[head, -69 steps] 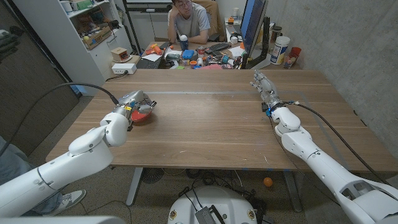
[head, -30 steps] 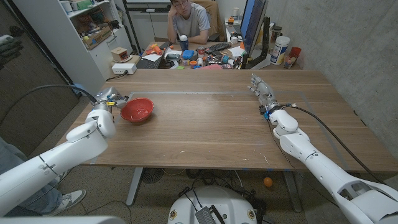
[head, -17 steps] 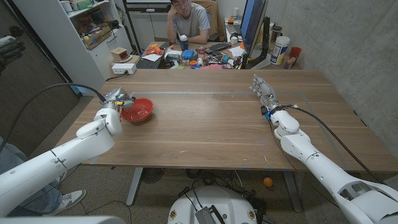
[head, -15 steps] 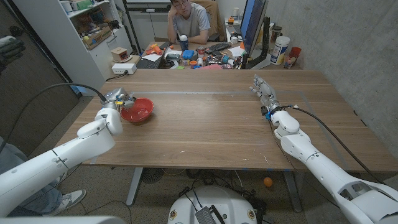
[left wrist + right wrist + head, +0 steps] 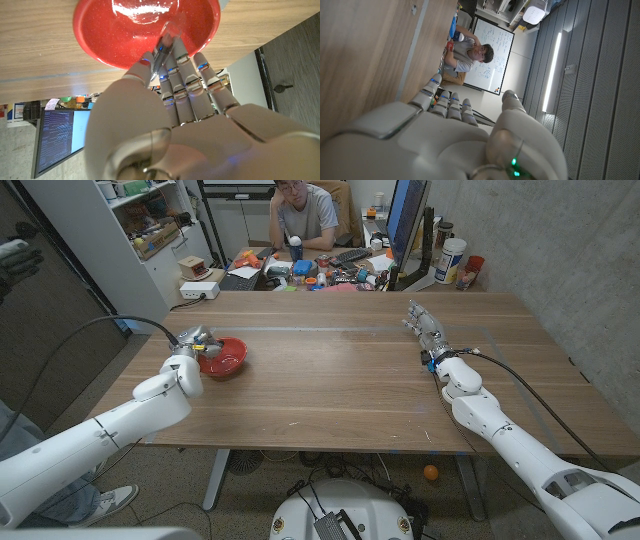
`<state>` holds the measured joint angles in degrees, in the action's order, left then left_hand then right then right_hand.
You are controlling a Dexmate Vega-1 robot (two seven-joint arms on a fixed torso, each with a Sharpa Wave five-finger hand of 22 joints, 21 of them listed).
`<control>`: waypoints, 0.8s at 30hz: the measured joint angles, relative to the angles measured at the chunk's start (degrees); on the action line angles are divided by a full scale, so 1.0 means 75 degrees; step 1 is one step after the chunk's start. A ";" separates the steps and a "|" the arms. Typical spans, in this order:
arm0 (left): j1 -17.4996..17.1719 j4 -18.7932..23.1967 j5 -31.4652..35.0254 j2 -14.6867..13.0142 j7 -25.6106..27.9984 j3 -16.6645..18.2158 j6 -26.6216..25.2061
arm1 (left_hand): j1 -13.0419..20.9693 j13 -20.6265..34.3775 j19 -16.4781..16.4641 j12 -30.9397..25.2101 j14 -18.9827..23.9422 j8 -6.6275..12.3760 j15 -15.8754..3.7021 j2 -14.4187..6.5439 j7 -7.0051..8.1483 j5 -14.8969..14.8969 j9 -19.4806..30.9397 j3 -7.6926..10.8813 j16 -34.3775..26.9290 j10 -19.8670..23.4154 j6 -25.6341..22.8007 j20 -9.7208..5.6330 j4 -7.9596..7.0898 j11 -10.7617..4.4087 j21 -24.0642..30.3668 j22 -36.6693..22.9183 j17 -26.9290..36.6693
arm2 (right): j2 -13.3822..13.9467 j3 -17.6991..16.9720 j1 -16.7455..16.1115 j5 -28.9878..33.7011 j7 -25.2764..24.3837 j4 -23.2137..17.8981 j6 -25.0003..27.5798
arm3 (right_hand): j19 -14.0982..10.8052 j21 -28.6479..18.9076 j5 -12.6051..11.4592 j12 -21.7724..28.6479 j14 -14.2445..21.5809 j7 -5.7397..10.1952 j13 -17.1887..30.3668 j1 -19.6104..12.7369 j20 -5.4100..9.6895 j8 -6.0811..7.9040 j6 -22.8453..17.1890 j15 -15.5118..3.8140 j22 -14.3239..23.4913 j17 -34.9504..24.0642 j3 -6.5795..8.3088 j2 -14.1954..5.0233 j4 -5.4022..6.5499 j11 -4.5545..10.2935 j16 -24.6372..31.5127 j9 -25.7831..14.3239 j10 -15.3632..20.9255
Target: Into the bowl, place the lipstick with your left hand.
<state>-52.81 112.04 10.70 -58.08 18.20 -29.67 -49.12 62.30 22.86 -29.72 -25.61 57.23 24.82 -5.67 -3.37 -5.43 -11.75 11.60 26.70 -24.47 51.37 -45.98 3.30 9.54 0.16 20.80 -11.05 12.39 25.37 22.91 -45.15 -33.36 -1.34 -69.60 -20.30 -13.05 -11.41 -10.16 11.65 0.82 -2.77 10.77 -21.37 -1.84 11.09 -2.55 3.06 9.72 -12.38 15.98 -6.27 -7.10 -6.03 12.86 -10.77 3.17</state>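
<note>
The left hand [image 5: 194, 339] is seen at the far-left rim of the red bowl [image 5: 224, 356], which stands on the wooden table [image 5: 340, 380] toward its left side. In the left wrist view the lipstick [image 5: 165, 47], a slim silvery tube, is held pinched between the thumb and the fingers [image 5: 186, 75] of the left hand [image 5: 175, 100], the fingers lying close together and reaching toward the bowl [image 5: 125, 40]. The tip of the lipstick is seen over the bowl's rim, pointing into its glossy red inside; whether it touches the bowl cannot be told. The rest of the bowl's inside, as far as it is shown, is bare red. The right hand [image 5: 423, 326] is seen well apart from the bowl, on the right side of the table toward its far edge, with its fingers extended and close together and nothing held in it; in the right wrist view the right hand [image 5: 450, 130] is shown with straight fingers beside the table's surface. Behind the table a seated person [image 5: 303, 210] is seen at a cluttered desk [image 5: 330, 272], with a monitor [image 5: 405, 220] to the right of it and a shelf unit [image 5: 150, 230] at the left.
</note>
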 measured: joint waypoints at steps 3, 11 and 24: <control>0.0053 -0.0073 -0.0001 0.0025 -0.0025 -0.0068 0.0009 | 0.0000 0.0000 -0.0001 0.0001 0.0000 0.0000 0.0000 0.0000 0.0000 0.0000 0.0000 0.0000 0.0000 0.0007 0.0000 0.0000 0.0000 -0.0008 0.0000 0.0000 -0.0002 | -0.0003 0.0004 0.0004 -0.0002 0.0001 0.0017 0.0010 | 0.0000 0.0000 0.0000 0.0000 0.0000 0.0000 0.0000 0.0000 0.0000 0.0000 0.0000 0.0000 0.0000 0.0000 0.0000 0.0000 0.0000 0.0000 0.0000 0.0000 0.0000; 0.0159 -0.0236 -0.0037 0.0105 -0.0083 -0.0202 0.0100 | 0.0002 0.0020 0.0026 0.0007 0.0001 -0.0006 0.0001 0.0002 0.0000 0.0001 0.0009 0.0000 0.0044 -0.0010 0.0000 0.0027 0.0000 -0.0026 0.0000 0.0000 0.0045 | -0.0018 0.0025 0.0014 -0.0007 -0.0002 0.0067 0.0054 | 0.0000 0.0000 0.0000 0.0000 0.0000 0.0000 0.0000 0.0000 0.0000 0.0000 0.0000 0.0000 0.0000 0.0000 0.0000 0.0000 0.0000 0.0000 0.0000 0.0000 0.0000; 0.0245 -0.0474 -0.0153 0.0212 -0.0156 -0.0323 0.0280 | -0.0091 0.0086 0.0214 0.0443 -0.0121 -0.0335 -0.0118 -0.0091 0.0123 0.0008 0.0030 -0.0075 0.0164 -0.0238 -0.0070 0.0155 -0.0075 -0.0344 0.0000 -0.0018 0.0106 | -0.0039 0.0053 -0.0024 -0.0018 -0.0036 0.0095 0.0119 | 0.0000 0.0000 0.0000 0.0000 0.0000 0.0000 0.0000 0.0000 0.0000 0.0000 0.0000 0.0000 0.0000 0.0000 0.0000 0.0000 0.0000 -0.0031 0.0000 0.0000 0.0032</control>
<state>-50.98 108.49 9.56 -56.50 17.03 -32.10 -47.02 61.62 23.50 -28.12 -22.29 56.32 22.31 -6.55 -4.05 -4.51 -11.69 11.83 26.14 -23.24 49.59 -46.51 4.46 8.98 -2.42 20.80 -11.18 13.19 25.07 23.31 -45.33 -33.50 -1.61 -68.89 -19.41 -13.05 -11.41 -10.16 11.65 0.82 -2.77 10.77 -21.37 -1.84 11.09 -2.55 3.06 9.72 -12.38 15.98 -6.27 -7.10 -6.26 12.86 -10.77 3.41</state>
